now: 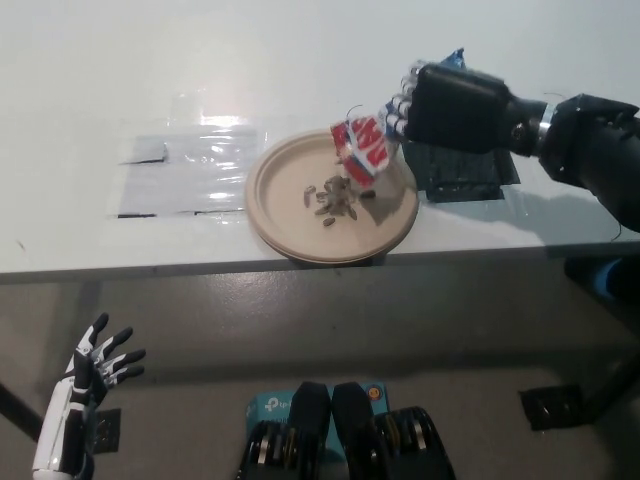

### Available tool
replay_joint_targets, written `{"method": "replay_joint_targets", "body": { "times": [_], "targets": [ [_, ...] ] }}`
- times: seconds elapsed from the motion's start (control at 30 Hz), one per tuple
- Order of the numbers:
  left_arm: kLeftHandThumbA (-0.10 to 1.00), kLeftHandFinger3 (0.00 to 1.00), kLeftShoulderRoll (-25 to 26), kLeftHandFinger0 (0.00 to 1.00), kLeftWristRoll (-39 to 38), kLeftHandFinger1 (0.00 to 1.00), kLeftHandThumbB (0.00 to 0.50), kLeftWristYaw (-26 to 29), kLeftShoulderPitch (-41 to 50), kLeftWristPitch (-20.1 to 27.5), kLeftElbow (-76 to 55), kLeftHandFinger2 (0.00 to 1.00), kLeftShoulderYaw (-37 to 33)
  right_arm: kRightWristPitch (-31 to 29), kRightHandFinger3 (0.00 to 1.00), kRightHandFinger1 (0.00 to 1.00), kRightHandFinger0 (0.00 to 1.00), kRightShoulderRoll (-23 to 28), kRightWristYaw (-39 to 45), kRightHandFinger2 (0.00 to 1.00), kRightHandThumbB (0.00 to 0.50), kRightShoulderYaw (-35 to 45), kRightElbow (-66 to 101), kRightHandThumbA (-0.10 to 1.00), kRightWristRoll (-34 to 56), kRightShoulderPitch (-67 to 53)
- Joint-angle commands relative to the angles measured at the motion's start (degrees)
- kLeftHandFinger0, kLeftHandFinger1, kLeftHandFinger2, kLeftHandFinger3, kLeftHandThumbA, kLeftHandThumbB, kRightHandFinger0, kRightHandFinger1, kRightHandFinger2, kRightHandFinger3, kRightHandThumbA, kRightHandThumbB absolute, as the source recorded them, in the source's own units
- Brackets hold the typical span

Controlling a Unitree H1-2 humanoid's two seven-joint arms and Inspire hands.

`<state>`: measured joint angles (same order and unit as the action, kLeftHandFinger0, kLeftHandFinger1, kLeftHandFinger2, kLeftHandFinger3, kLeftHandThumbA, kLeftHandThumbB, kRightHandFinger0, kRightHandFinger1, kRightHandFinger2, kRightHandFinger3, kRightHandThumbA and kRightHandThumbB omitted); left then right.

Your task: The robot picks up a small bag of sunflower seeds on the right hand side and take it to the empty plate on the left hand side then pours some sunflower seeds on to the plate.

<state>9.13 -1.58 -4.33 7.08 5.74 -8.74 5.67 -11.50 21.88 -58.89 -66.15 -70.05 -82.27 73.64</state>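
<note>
Here the black right robot hand grips a crinkly red-and-white seed bag, tilted over the round tan plate. Dark seeds lie scattered on it. The white left robot hand is held back, fingers spread.

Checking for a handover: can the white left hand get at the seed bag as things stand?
Probably not: the left hand hangs open in front of the table edge, while the right hand holds the bag over the plate.

- The small bag of sunflower seeds is red and white with blue at its top edge; it hangs tilted, mouth down, over the right part of my plate, pinched at its upper end in my right hand
- The plate is round and tan, lying flat near the table's front edge
- A small heap of dark sunflower seeds lies on the plate, just below the bag's mouth
</note>
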Motion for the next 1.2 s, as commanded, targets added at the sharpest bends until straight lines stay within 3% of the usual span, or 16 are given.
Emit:
{"method": "replay_joint_targets", "body": {
  "times": [0.0, 0.03, 0.2, 0.23, 0.3, 0.5, 0.67, 0.7, 0.73, 0.77, 0.9, 0.97, 1.17],
  "targets": [
    [1.00, 1.00, 0.93, 0.77, -0.31, 0.77, 0.098, -0.45, 0.02, 1.39, -1.50, 0.86, 0.03, 0.88, 0.13, 0.00, 0.00, 1.06, -0.30, 0.49, 0.343, 6.31, -0.80, -0.10, 6.85, 0.80],
    [1.00, 1.00, 0.98, 0.77, -0.32, 0.76, 0.105, -0.42, 0.13, 1.25, -1.68, 0.85, 0.12, -0.60, 0.15, 0.00, 0.00, 0.83, -1.48, 0.37, 0.373, 7.63, -1.60, -0.10, 7.83, 0.22],
    [1.00, 1.00, 0.72, 0.76, -0.36, 0.74, 0.092, -0.20, 0.31, 0.79, -1.84, 0.84, 0.21, -2.24, 0.09, 0.00, 0.00, 0.14, -2.26, 0.14, 0.349, 11.90, -3.08, -0.10, 10.32, -1.96],
    [1.00, 1.00, 0.67, 0.76, -0.03, 0.74, 0.093, -0.04, 0.38, 1.10, -1.66, 0.83, 0.22, -2.48, 0.13, 0.00, 0.00, 0.03, -2.05, 0.09, 0.347, 12.45, -3.04, -0.10, 10.47, -2.17],
    [1.00, 1.00, 0.28, 0.76, -0.35, 0.74, 0.088, 0.13, 0.61, 0.94, -1.70, 0.82, 0.28, -2.69, 0.12, 0.00, 0.00, -0.36, -0.09, 0.09, 0.311, 14.26, -3.18, -0.10, 11.94, -3.19],
    [1.00, 1.00, 0.03, 0.75, -0.75, 0.73, 0.095, 0.11, 0.85, 0.34, -2.00, 0.81, 0.27, -3.02, 0.00, 0.00, 0.00, -1.50, -1.79, 0.11, 0.308, 17.28, -4.16, -0.10, 13.91, -5.55],
    [1.00, 1.00, -0.02, 0.74, -0.52, 0.71, 0.087, 0.29, 0.84, 0.32, -2.03, 0.78, 0.36, -5.40, 0.02, 0.00, 0.00, -2.29, 0.41, 0.10, 0.256, 20.76, -3.33, -0.10, 17.27, -7.38],
    [1.00, 1.00, -0.04, 0.74, -0.73, 0.71, 0.077, 0.33, 1.13, 0.96, -2.02, 0.78, 0.54, -5.69, 0.03, 0.02, 0.00, -2.85, 0.69, 0.19, 0.252, 21.77, -3.53, -0.10, 18.22, -7.58],
    [1.00, 1.00, 0.02, 0.73, -0.79, 0.70, 0.074, 0.32, 1.30, 1.32, -1.93, 0.77, 0.62, -5.53, 0.11, 0.03, 0.00, -3.24, 0.65, 0.23, 0.277, 22.75, -3.94, -0.10, 19.04, -7.91],
    [1.00, 1.00, -0.05, 0.72, -0.86, 0.70, 0.079, 0.32, 1.38, 1.28, -1.94, 0.77, 0.63, -5.62, 0.08, 0.00, 0.00, -3.29, 0.56, 0.26, 0.284, 23.07, -4.04, -0.10, 19.16, -8.02],
    [1.00, 1.00, -0.35, 0.70, -0.66, 0.69, 0.083, 0.60, 2.09, 1.15, -2.07, 0.77, 0.80, -6.03, 0.01, 0.01, 0.00, -4.06, -0.13, 0.61, 0.263, 26.02, -5.40, -0.10, 21.62, -9.25],
    [1.00, 1.00, -0.30, 0.70, -1.27, 0.69, 0.085, 0.33, 2.40, 1.74, -1.69, 0.77, 0.96, -6.33, 0.01, 0.03, 0.00, -4.20, -0.46, 0.68, 0.249, 26.90, -6.03, -0.10, 22.19, -9.75],
    [1.00, 1.00, -0.20, 0.70, -1.33, 0.68, 0.093, 0.32, 2.59, 1.48, -1.67, 0.76, 1.08, -8.03, 0.06, 0.06, 0.00, -3.07, -0.12, 0.72, 0.252, 26.65, -7.67, -0.10, 22.68, -9.74]
  ]
}}
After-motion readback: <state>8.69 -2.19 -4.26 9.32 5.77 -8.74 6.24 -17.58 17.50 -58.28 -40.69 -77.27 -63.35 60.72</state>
